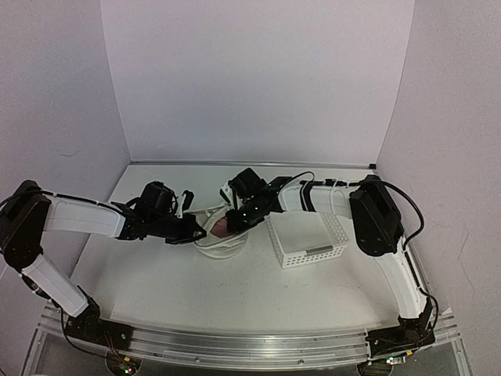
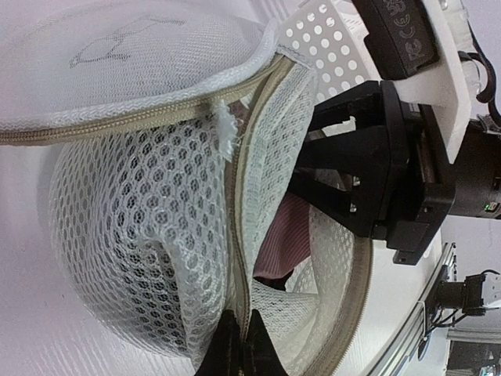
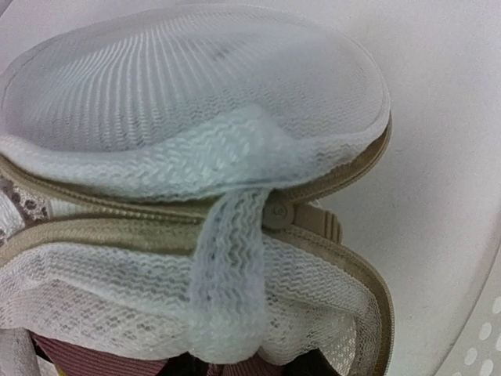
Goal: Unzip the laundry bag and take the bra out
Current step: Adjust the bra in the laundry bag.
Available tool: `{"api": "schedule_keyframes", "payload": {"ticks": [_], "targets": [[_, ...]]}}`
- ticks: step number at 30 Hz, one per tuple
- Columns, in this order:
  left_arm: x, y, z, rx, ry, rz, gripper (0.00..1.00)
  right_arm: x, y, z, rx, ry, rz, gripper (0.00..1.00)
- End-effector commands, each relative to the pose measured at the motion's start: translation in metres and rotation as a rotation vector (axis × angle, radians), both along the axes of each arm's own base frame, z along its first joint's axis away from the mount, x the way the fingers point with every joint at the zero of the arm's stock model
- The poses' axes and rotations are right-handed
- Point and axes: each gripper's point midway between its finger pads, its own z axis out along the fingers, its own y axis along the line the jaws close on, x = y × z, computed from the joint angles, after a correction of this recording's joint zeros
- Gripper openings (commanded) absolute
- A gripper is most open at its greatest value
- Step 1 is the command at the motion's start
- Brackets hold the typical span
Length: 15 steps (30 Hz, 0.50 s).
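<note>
The bag (image 1: pixel 221 246) is sitting mid-frame on the table (image 1: pixel 235 305), its zipper (image 2: pixel 156 117) partly undone, with the basket (image 1: pixel 313 254) just to its right. The left gripper (image 2: pixel 239 341) is pinching the bag's zippered rim from the left, fingers together on it. The right gripper (image 1: pixel 233 222) is reaching into the opening, where the bra (image 2: pixel 282 235) is showing pink inside the bag; I cannot tell whether its fingers are apart or together.

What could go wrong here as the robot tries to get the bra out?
The left gripper pinches only a thin edge of the laundry bag; it might slip, and the whole bag would lift. The pinkish part of the bra could snag on the zipper, which looks only partly open. The right arm could nudge the basket close beside it.
</note>
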Motion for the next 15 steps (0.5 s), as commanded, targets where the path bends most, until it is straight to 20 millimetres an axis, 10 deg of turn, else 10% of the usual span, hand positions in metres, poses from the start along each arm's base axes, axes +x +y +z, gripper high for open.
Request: {"api": "schedule_keyframes", "payload": {"ticks": [1, 15], "targets": [[0.002, -0.003, 0.004, -0.011, -0.016, -0.001, 0.00, -0.001, 0.003, 0.036, 0.061, -0.046, 0.001, 0.20], [0.005, -0.002, 0.004, -0.005, -0.016, 0.014, 0.00, -0.016, -0.001, 0.119, 0.244, -0.145, 0.036, 0.00]]}}
